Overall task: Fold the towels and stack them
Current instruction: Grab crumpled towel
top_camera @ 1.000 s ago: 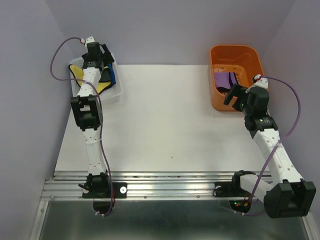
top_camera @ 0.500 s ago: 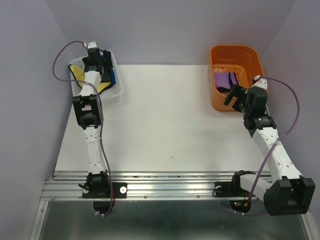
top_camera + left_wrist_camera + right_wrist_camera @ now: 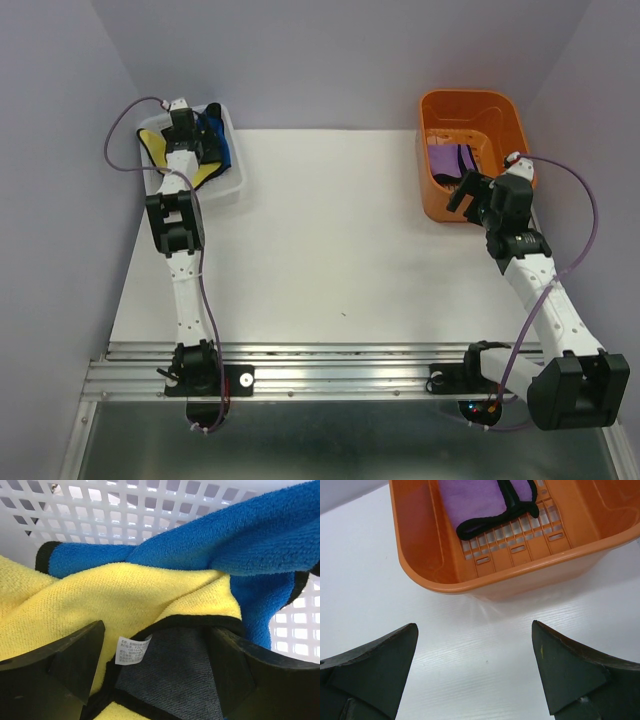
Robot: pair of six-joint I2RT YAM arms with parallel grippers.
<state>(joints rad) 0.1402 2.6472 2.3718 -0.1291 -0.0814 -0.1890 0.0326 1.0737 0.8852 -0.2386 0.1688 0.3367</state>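
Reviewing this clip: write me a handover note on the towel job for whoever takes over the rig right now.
Left pincer: open, down inside the white mesh basket, fingers either side of a fold of the yellow towel, nothing gripped.
Right pincer: open and empty, above the table just short of the orange bin.
Towels: the yellow one and the blue towel lie crumpled together in the basket. The purple towel lies in the bin.
Done: the purple one looks folded.
Left: lift out yellow and blue, fold each, stack all three.
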